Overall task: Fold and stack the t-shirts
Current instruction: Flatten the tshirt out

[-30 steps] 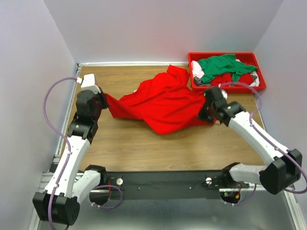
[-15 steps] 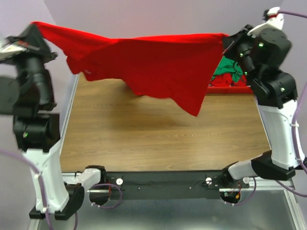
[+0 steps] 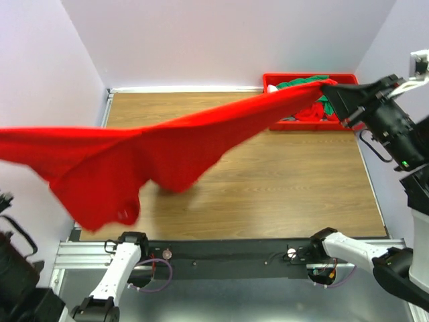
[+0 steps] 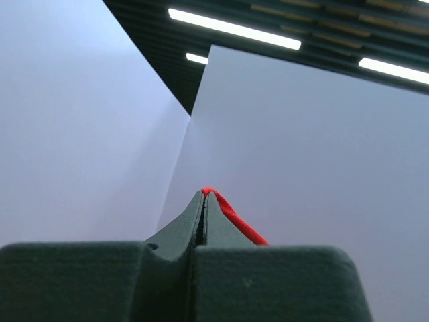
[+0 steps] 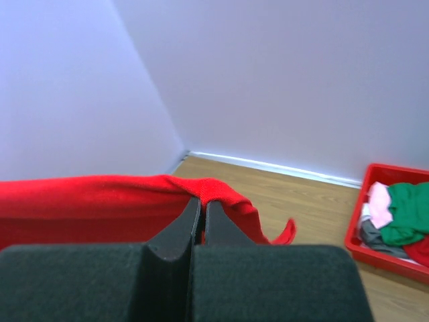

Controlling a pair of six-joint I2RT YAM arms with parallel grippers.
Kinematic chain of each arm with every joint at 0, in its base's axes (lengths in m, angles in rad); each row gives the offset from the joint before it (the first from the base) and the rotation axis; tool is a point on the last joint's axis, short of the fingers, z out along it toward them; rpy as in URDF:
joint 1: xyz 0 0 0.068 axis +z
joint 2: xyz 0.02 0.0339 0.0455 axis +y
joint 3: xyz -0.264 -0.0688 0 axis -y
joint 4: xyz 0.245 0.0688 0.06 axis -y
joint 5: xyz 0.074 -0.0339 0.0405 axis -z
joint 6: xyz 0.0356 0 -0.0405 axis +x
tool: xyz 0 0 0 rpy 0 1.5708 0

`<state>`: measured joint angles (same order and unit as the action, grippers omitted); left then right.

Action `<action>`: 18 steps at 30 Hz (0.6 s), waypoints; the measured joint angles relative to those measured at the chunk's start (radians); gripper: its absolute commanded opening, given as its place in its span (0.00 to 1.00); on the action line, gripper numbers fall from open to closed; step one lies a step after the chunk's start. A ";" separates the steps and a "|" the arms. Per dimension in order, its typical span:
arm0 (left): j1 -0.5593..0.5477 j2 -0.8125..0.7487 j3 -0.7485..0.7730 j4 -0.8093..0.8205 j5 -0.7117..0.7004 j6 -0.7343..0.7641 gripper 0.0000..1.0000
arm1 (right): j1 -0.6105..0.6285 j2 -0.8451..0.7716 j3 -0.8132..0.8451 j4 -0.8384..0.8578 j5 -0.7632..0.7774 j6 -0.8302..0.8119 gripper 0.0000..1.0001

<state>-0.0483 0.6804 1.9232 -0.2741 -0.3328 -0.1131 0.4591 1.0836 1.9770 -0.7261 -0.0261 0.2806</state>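
Observation:
A plain red t-shirt hangs stretched in the air across the table, from the left edge of the top view up to my right gripper. Its lower part droops over the near left edge of the table. My right gripper is shut on a fold of the red cloth. My left gripper is shut on a thin edge of the red shirt and points up at the wall. In the top view the left gripper is out of frame to the left. A green t-shirt and white and grey ones lie in the bin.
The red plastic bin stands at the far right corner of the wooden table, and it also shows in the right wrist view. Lilac walls close in the left, back and right. The black rail with the arm bases runs along the near edge.
The stretched red shirt has swung toward the near left. The left gripper has risen out of the top view. The right gripper has moved right and higher.

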 measured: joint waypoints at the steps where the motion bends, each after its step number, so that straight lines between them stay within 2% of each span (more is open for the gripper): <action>1: 0.000 -0.010 0.002 0.004 0.000 0.010 0.00 | 0.000 -0.016 -0.009 0.000 -0.029 0.000 0.01; 6: -0.019 -0.002 0.015 0.019 0.005 0.055 0.00 | 0.000 -0.045 -0.007 0.001 -0.088 0.001 0.01; 11: -0.031 0.103 -0.006 0.033 0.030 0.077 0.00 | 0.000 -0.029 -0.035 0.011 -0.029 0.003 0.01; 13: -0.031 0.136 -0.068 0.051 0.051 0.080 0.00 | 0.000 -0.025 -0.087 0.019 0.043 0.006 0.01; 18: -0.031 0.223 -0.426 0.157 0.102 0.068 0.00 | 0.000 -0.001 -0.330 0.076 0.243 0.008 0.01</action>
<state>-0.0792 0.9035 1.4967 -0.1169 -0.2306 -0.0456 0.4591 1.0828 1.6474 -0.6498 0.2165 0.2886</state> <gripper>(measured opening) 0.008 0.013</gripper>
